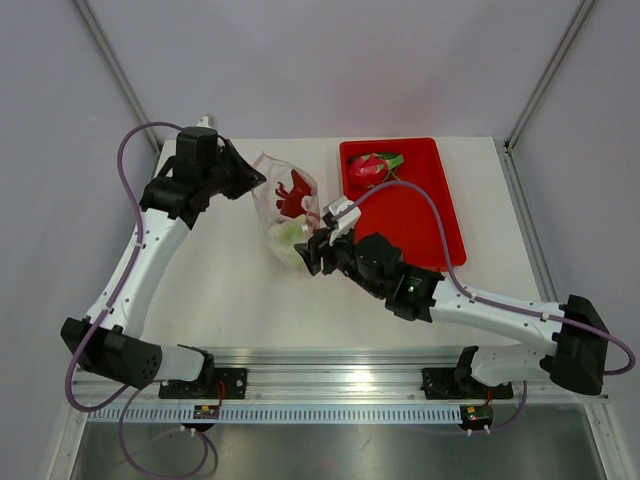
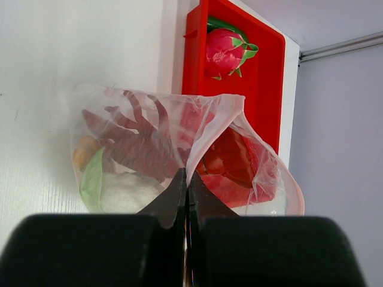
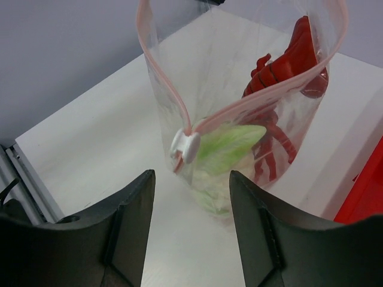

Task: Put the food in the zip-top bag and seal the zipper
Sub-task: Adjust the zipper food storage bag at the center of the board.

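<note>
From above: zip-top bag [image 1: 285, 212] is mid-table [image 1: 220, 290], just left of the red tray [image 1: 425, 220]. L gripper [image 1: 256, 180] meets the bag's far-left edge. R gripper [image 1: 318, 250] sits at its near end. Food [image 1: 292, 205] is inside the bag, w/ a red lobster toward the far end and a pale-green bit nearer the R gripper. Dragon fruit [image 1: 375, 165] lies in the tray's far-left corner.

L wrist cam: L fingers [image 2: 173, 197] are pressed tight together, pinching a fold of the bag's clear film right at their tips. Thru the plastic I see the red lobster, a white lumpy piece [image 2: 128, 190], a green leaf [image 2: 93, 179] and an orange piece [image 2: 82, 152] at the left. Tray & dragon fruit show beyond, upper right.

R wrist cam: R fingers [image 3: 128, 221] are spread apart w/ nothing between the pads. The white slider [image 3: 187, 146] on the zipper [image 3: 158, 72] sits just ahead of the gap and touches neither finger. The zipper's pink strip runs in an open loop, so the mouth is unsealed and faces this cam. Leaf & red lobster show inside, w/ the leaf right behind the slider. A corner of the tray shows bottom right.
</note>
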{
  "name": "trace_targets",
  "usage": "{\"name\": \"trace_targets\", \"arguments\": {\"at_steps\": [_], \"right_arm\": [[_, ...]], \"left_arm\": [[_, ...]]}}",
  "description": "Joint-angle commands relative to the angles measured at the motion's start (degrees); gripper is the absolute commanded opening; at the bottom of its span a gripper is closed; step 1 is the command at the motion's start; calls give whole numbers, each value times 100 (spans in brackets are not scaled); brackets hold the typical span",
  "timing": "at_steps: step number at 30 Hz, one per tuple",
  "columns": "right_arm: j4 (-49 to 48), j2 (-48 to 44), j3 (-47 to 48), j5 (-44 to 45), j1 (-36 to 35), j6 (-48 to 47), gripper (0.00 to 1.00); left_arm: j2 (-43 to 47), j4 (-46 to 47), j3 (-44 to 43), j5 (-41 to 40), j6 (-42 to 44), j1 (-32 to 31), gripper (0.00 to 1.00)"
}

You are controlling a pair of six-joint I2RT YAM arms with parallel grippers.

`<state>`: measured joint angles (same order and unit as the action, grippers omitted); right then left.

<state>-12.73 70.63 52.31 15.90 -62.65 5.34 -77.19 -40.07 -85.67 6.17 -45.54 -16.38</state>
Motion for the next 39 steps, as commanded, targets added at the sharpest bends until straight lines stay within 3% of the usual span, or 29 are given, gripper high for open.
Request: {"name": "trace_targets", "arguments": {"at_steps": [1,7,8,9,11,16,18,20,21,23,24,29,32,39], "right_arm": [[-695,266,420,589,-133,-34,59],[-1117,504,446,1029,-195,19,45],[-1152,513,446,1073,-195,-7,30],[-1170,522,455,1143,-195,-7,24],[-1214,504,411,1213,-195,-33,2],[-1127,417,411,1048,-134,-305,0],[-881,303,464,267,233,-236,0],[-679,180,473,-914,647,-35,0],[-600,92,490,-1322,884,36,0],[-215,65,682,-2330,1509,-59,0],[5,134,823,-2563,1780,-155,0],[1623,609,1955,-3995,2239,-1034,0],[1809,706,2229,-4689,2547,-1210,0],[2020,689,2336,-5597,2794,-1931,0]], "left_arm": [[239,421,6,-125,-96,-5,0],[292,430,59,-125,-104,3,0],[309,430,59,-125,-96,-5,0],[310,422,68,-125,-96,3,0],[362,395,68,-125,-87,3,0],[494,369,103,-170,18,3,0],[555,369,94,-143,124,3,4],[591,325,50,-160,342,3,23],[634,307,24,-169,448,12,46],[696,228,-116,-248,877,38,68],[705,202,-186,-283,1045,73,84],[556,-35,-1091,-47,2398,153,87],[459,52,-1390,935,3207,153,84],[582,693,-1042,4280,4930,118,82]]}}
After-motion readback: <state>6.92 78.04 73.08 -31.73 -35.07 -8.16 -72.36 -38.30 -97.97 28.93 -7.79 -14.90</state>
